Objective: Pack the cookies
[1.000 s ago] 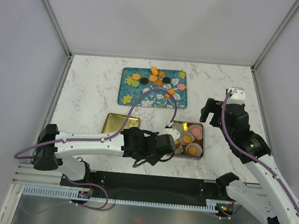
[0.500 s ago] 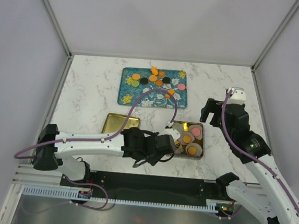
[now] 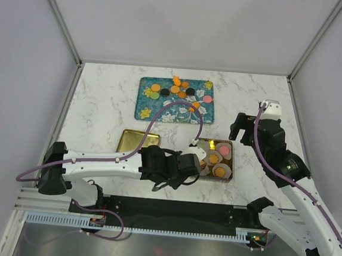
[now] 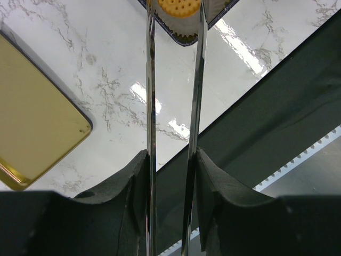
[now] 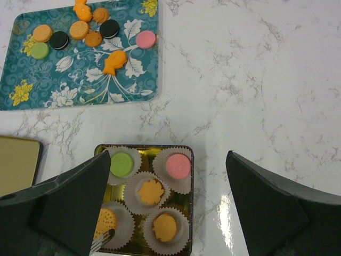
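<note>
- Hardly anything has moved since a second ago. The left arm is staying at the gold tin (image 5: 186, 201), and the right arm has barely shifted.
- The tin is sitting on the marble tabletop (image 3: 101, 104), close to the arms' bases.
- Five cookies (image 5: 178, 166) are lying inside it, each in a white paper cup (image 5: 136, 205): a green one, a pink one and three orange ones.
- The left jaws are squeezing thin metal tongs (image 4: 151, 106).
- The tong tips are standing apart at the tin's near corner on the left arm's side. An orange cookie (image 4: 178, 6) in its cup is sitting between them.
- I cannot tell if the tips are pinching it.
- The right jaws are spread wide and holding nothing. They are hanging above the tabletop on the right arm's side of the tin.
- More cookies are lying on the blue flowery tray (image 5: 133, 88), on the far side of the tin. They are orange, black, green and pink.
- A gold lid (image 3: 138, 142) is lying flat just beside the tin, on the left arm's side.
</note>
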### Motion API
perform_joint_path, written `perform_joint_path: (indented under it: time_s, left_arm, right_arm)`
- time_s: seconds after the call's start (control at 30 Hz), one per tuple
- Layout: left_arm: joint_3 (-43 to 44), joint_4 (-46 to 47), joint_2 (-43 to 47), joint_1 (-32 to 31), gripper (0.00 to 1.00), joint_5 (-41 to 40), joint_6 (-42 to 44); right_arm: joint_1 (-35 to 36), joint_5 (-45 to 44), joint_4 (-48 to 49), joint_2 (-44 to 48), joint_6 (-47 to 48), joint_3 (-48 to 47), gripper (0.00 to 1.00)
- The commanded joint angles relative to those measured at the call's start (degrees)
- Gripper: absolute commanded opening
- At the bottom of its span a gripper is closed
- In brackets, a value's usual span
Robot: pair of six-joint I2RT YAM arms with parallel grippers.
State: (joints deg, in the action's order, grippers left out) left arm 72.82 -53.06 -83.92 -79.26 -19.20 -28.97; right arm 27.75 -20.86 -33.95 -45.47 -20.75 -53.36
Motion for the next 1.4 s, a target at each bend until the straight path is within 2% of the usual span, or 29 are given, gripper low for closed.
perform_joint_path:
  time_s: [0.0,0.57,0.6,0.63,0.7,0.97,1.23,1.37]
  left_arm:
    - [2.7,0.6,-0.3,-0.6,0.43,-0.6,-1.9]
    - [4.7,0.6,-2.3,-0.6,0.43,-0.6,-1.9]
    - [4.9,0.4,-2.6,-0.6,0.68,-1.4,-2.6]
    - [5.1,4.2,-2.9,-0.6,0.68,-1.5,-2.5]
    - [5.8,4.1,-3.6,-0.6,0.69,-1.6,-2.3]
    - [6.9,3.2,-4.4,-0.7,0.68,-2.8,-2.5]
    - [7.5,1.2,-0.1,-0.5,0.63,-6.5,-3.3]
    - [7.2,-0.8,2.3,1.8,0.60,-8.7,-4.0]
  right_arm:
    - [-0.1,-0.8,0.1,0.8,0.2,-1.7,0.98]
    - [-0.1,-0.5,-0.2,1.4,0.1,-1.6,0.98]
    - [-0.1,-0.6,-0.2,1.4,0.1,-1.6,0.98]
    - [-0.1,-0.6,-0.2,1.4,0.2,-1.6,0.98]
    - [-0.1,-0.7,-0.2,1.6,0.1,-1.3,0.98]
    - [-0.1,-0.8,-0.6,1.9,0.3,-1.3,0.98]
    - [0.0,-0.6,-0.4,1.4,0.1,-1.6,0.98]
    - [-0.1,-0.1,-0.3,1.1,-0.1,-1.9,0.98]
